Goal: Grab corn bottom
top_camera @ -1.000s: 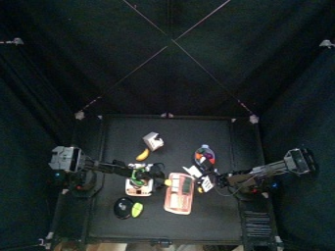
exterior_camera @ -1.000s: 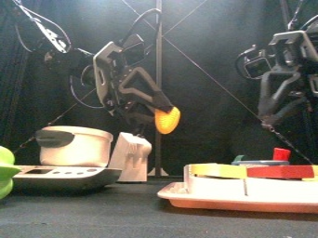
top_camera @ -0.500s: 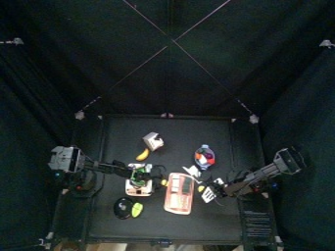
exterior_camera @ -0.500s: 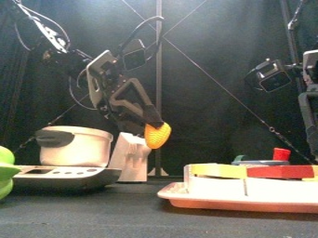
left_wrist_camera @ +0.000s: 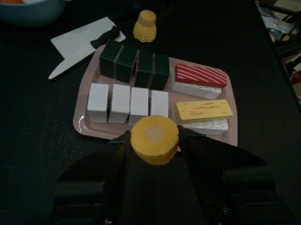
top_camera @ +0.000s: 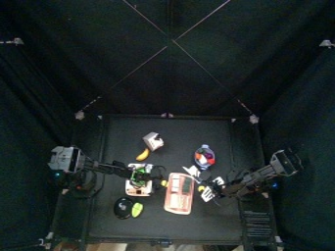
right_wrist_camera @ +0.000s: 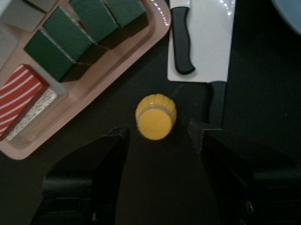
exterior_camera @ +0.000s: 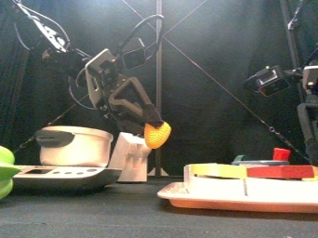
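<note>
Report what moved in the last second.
The left gripper, shut on the corn piece, lowered it a little toward the table. The right gripper, jaws open, came down close to the table. The tray and the knife stayed put.

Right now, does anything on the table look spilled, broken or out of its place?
Nothing stands out. The food blocks sit in neat rows in the pink tray, the knife lies flat on its white board, and the left hand holds a corn piece in the air.
</note>
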{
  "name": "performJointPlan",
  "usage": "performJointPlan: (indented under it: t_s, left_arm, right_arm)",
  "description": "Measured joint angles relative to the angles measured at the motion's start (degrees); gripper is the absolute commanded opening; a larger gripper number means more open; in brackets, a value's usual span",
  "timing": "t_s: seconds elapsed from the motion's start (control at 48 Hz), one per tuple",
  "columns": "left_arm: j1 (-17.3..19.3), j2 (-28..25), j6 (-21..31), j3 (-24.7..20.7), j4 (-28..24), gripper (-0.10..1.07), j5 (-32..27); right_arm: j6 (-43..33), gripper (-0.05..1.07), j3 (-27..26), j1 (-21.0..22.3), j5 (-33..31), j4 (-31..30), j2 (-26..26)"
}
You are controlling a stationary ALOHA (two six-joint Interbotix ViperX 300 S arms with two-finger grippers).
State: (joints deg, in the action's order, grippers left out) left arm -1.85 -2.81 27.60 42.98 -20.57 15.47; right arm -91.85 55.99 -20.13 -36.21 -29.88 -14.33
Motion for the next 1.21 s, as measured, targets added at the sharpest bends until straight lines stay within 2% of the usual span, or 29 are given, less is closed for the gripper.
performJointPlan:
  t_s: [0.229,0.438,0.562,0.708,1.021,1.208]
  left_arm:
    - [0.0,0.0,0.0,0.0,0.0,0.76,-0.1]
    - [0.0,0.0,0.0,0.0,0.1,0.76,-0.1]
    - [0.0,-0.1,0.0,0.0,0.0,0.76,-0.1]
    - [0.0,0.0,0.0,0.0,0.0,0.76,-0.1]
    - [0.0,-0.1,0.0,0.0,0.0,0.76,-0.1]
    - [0.0,-0.1,0.0,0.0,0.0,0.76,-0.1]
  right_arm:
    - [0.1,0.84,0.0,0.4,1.8,-0.4,1.6]
    - [0.2,0.70,-0.4,0.4,2.0,-0.4,1.8]
    - [0.3,0.65,-0.6,0.4,1.8,-0.4,1.8]
    - [0.4,0.65,-1.3,0.4,0.9,-0.5,0.6]
    - [0.4,0.64,-2.0,0.4,-3.2,-1.3,-5.5]
    - [0.4,0.64,-2.2,0.4,-3.2,-3.5,-6.2]
